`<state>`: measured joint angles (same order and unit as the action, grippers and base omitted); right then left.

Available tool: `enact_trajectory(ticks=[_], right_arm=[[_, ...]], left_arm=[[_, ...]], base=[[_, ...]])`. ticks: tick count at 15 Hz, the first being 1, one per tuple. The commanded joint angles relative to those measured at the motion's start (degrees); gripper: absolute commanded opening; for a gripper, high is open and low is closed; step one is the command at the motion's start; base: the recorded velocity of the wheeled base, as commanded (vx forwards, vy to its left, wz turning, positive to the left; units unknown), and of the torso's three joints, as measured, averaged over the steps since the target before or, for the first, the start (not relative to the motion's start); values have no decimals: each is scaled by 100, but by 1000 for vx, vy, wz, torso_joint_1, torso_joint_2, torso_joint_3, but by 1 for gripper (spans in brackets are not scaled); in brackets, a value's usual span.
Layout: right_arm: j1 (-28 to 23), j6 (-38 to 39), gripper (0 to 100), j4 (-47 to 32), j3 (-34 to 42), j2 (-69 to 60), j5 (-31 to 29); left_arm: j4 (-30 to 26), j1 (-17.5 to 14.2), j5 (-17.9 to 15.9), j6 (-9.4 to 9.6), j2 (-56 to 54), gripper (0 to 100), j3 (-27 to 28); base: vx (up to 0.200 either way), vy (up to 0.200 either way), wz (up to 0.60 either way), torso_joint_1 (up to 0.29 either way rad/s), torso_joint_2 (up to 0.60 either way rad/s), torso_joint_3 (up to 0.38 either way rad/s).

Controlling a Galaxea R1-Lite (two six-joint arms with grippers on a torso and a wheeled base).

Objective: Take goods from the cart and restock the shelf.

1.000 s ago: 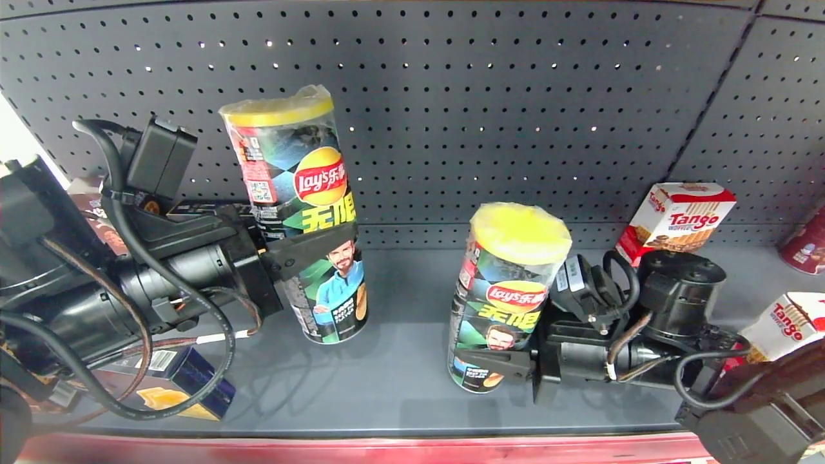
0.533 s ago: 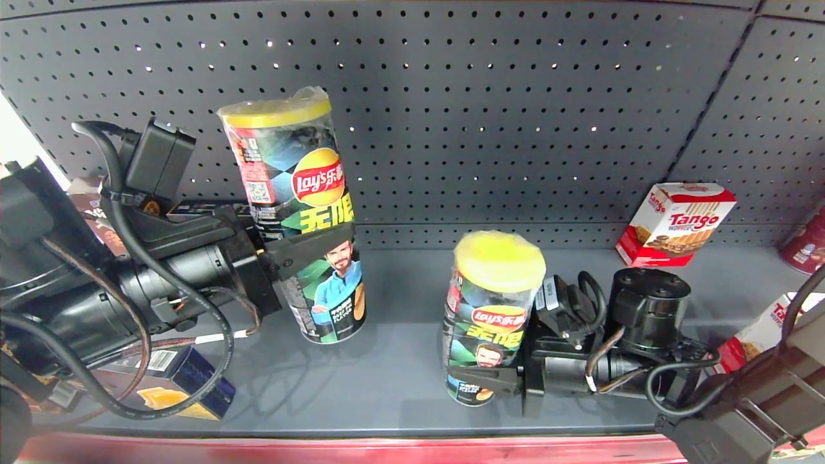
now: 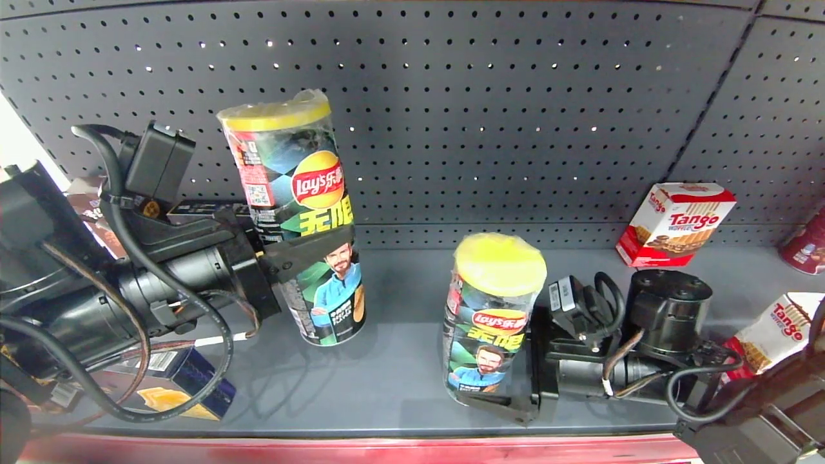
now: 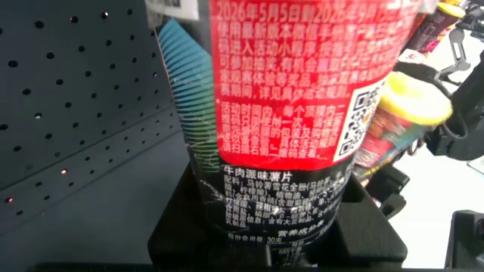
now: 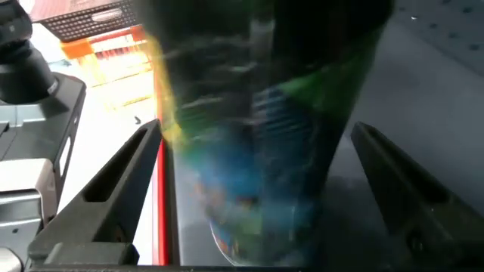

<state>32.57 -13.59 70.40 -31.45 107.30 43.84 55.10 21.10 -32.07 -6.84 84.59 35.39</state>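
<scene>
At 9 o'clock the left can point(image 3: 303, 193) is clamped mid-body by the left gripper point(image 3: 319, 241); its red back label is seen from the left wrist and the head. At 5 o'clock the right can point(image 3: 493, 322) stands on the shelf point(image 3: 399, 367) between the right gripper's point(image 5: 257, 132) jaws, which are spread wide, with the gaps shown by the right wrist.

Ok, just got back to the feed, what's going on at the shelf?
Each arm has a chip can at the shelf. The left gripper is shut on the left can, which leans slightly with its base down near the shelf; whether it touches is unclear. The right can stands on the shelf, and the right gripper is open, fingers either side with gaps. Wafer boxes sit further right.
</scene>
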Motion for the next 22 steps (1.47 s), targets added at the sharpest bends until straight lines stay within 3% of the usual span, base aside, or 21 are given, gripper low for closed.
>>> enact_trajectory(ticks=[1, 8, 12, 14, 20, 22], right_arm=[[-251, -3, 100, 0, 218, -377, 2], [-1174, 6, 100, -387, 1185, -2460, 20], [-2431, 58, 100, -2540, 1212, -4973, 11], [-2827, 146, 100, -3120, 1343, -5720, 2], [-4488, 1535, 100, -4772, 2662, -8981, -7], [-4998, 1825, 100, -5651, 3101, -10326, 2]], left_arm=[[18, -1, -1, -2, -4, 0, -102], [18, 8, -9, -2, -92, 0, -102], [36, 17, -9, 34, -171, 0, -94], [36, 34, -18, 42, -180, 0, -94], [36, 105, -18, 51, -250, 0, -94], [36, 175, -18, 51, -268, 0, -120]], base=[[0, 0, 0, 0, 0, 0], [0, 0, 0, 0, 0, 0], [0, 0, 0, 0, 0, 0], [0, 0, 0, 0, 0, 0], [0, 0, 0, 0, 0, 0], [0, 0, 0, 0, 0, 0]])
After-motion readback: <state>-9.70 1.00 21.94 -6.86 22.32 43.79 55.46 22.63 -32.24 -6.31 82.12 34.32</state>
